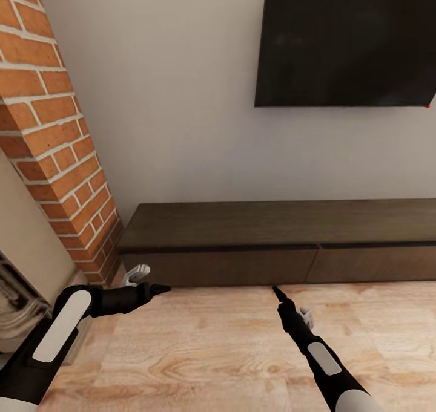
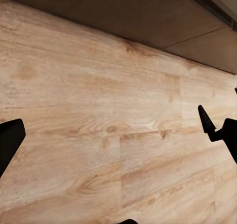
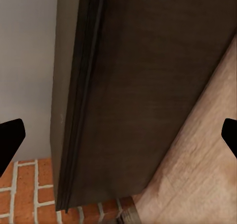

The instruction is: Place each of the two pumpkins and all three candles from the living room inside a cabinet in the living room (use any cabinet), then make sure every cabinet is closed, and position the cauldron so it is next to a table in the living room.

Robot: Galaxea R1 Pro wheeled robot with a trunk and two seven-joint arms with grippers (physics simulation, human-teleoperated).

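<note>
I have both end effectors, left (image 1: 158,289) and right (image 1: 277,292), spread apart and empty just short of the closed cabinet (image 1: 254,265), so next I judge a drawer needs opening.

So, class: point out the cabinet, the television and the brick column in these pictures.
cabinet (image 1: 242,267), head view, on its left drawer front.
television (image 1: 345,40), head view, middle of the dark screen.
brick column (image 1: 54,152), head view, on its brick face.

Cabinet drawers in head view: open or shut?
Shut. Both visible drawer fronts of the cabinet sit flush under the top, with no pale insides showing. Its right end runs out of frame, so cannot tell there.
</note>
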